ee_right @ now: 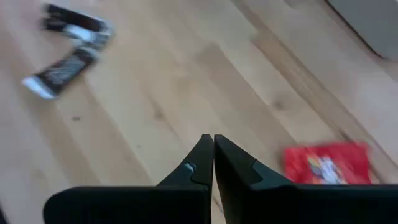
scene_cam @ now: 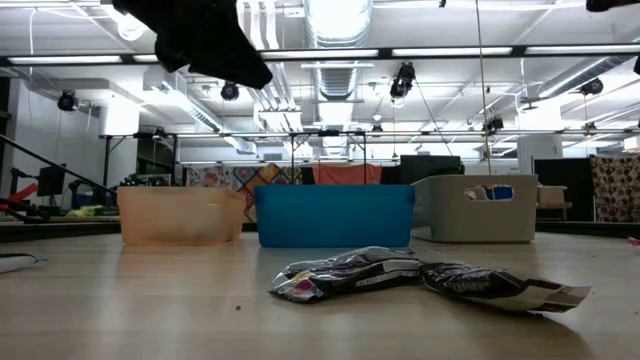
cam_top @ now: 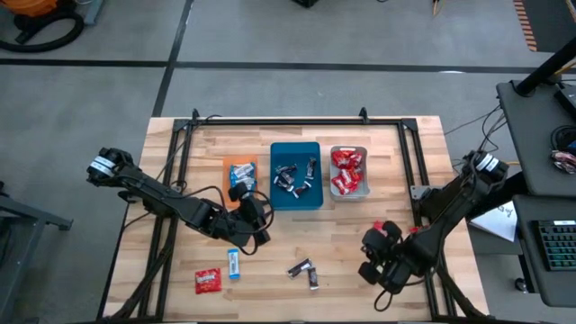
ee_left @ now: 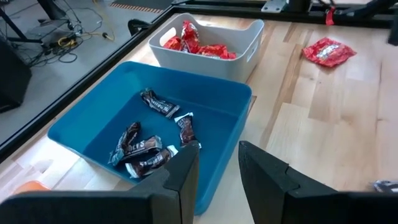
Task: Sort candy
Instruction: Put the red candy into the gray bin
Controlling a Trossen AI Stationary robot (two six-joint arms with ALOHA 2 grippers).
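Near edge of the wooden table (cam_top: 360, 180): a red candy (cam_top: 208, 281) is lying at the left, a light blue-and-white candy (cam_top: 234, 263) just beside it, and two dark brown candies (cam_top: 304, 270) are touching each other toward the middle. In the low view these two dark wrappers (scene_cam: 420, 278) are sitting closest to the camera.

The right gripper (cam_top: 376, 256) is hovering over bare wood at the right of the near edge, well apart from the dark pair; its jaws are pressed together on nothing, fingertips (ee_right: 211, 149) touching.

The left gripper (cam_top: 255, 214) is hanging over the table's middle, just in front of the trays, jaws slightly apart and empty, fingers (ee_left: 186, 171) showing a gap.

Farther back, three trays are standing in a row: the orange tray (cam_top: 228, 166) is holding blue-and-white candy (cam_top: 241, 176), the blue tray (cam_top: 317, 148) is holding dark candies (cam_top: 295, 176), the grey tray (cam_top: 365, 171) is holding red candies (cam_top: 346, 171).
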